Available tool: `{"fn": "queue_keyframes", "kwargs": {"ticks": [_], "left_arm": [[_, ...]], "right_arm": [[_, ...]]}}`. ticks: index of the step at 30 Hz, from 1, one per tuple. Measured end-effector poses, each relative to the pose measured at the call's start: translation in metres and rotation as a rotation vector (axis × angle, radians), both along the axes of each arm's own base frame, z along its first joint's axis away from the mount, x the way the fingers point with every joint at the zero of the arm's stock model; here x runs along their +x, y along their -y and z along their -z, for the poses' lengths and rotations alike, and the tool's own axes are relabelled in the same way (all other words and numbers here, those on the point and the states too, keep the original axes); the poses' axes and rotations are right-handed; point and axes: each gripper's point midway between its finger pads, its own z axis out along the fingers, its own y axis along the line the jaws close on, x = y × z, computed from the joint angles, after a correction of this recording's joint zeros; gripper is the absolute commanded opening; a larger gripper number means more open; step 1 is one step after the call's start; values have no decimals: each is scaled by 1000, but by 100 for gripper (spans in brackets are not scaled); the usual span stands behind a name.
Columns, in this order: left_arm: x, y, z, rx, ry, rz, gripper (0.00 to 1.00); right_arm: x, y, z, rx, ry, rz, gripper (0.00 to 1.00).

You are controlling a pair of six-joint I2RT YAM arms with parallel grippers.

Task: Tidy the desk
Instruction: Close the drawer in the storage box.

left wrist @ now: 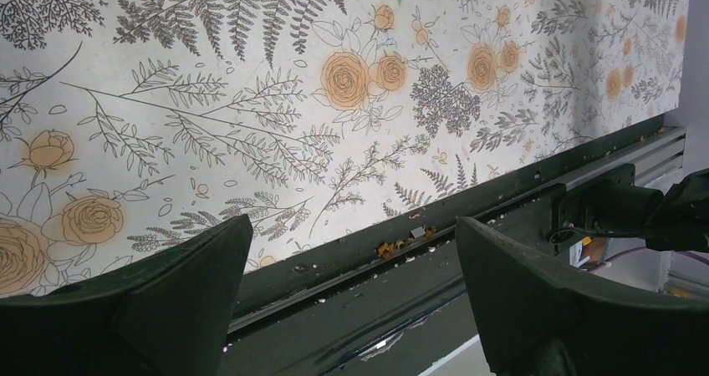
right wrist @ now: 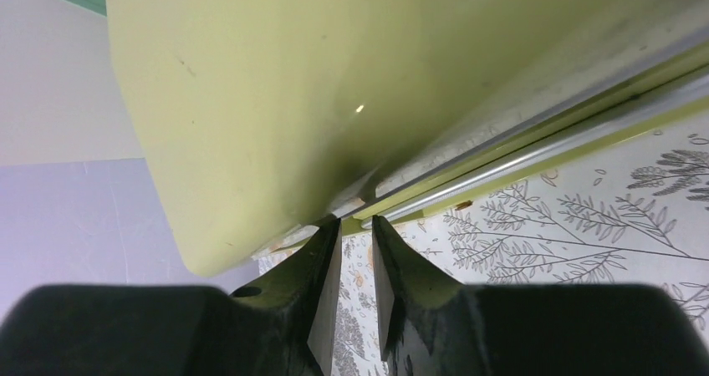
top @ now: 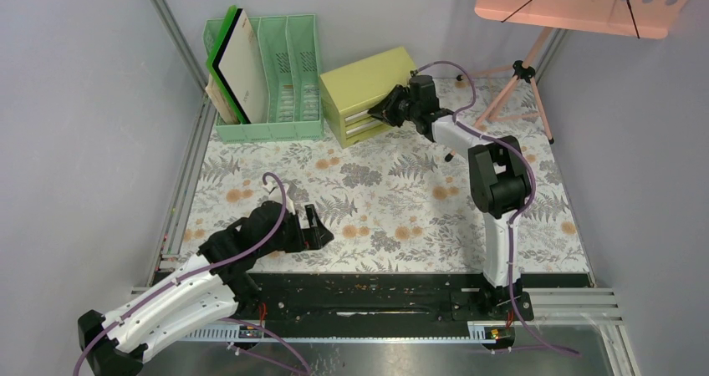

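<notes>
Pointing at the yellow-green drawer chest (top: 368, 85) at upper middle, right tool (top: 378, 114) has fingers nearly together; cannot tell if it pinches; left tool (top: 316, 228), lower left, spread wide over flowery worktop (top: 393, 205) filling the middle.

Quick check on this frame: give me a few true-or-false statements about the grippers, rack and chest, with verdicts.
1. The left gripper is open and empty. True.
2. The right gripper is at the rack. False: its tips are at the front of the chest.
3. Every rack slot is filled. False: only the leftmost holds a board.
4. In the top view the chest stands right of the rack. True.
</notes>
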Motion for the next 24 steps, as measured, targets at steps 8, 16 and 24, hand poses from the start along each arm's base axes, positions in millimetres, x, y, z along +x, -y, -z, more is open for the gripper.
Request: {"fn": "queue_keyframes", "kwargs": {"ticks": [8,16,24], "left_arm": [[1,1,2,-8,-4,-8,96],[6,7,0,-37,3,-19,95],[13,28,11,-88,-32,-7,97]], "right_arm": [[-4,-8,3,10,14,-28,29],[-61,16,16,-71,-13,-62,32],[-137,66,-21,-145,83,-67,39]]}}
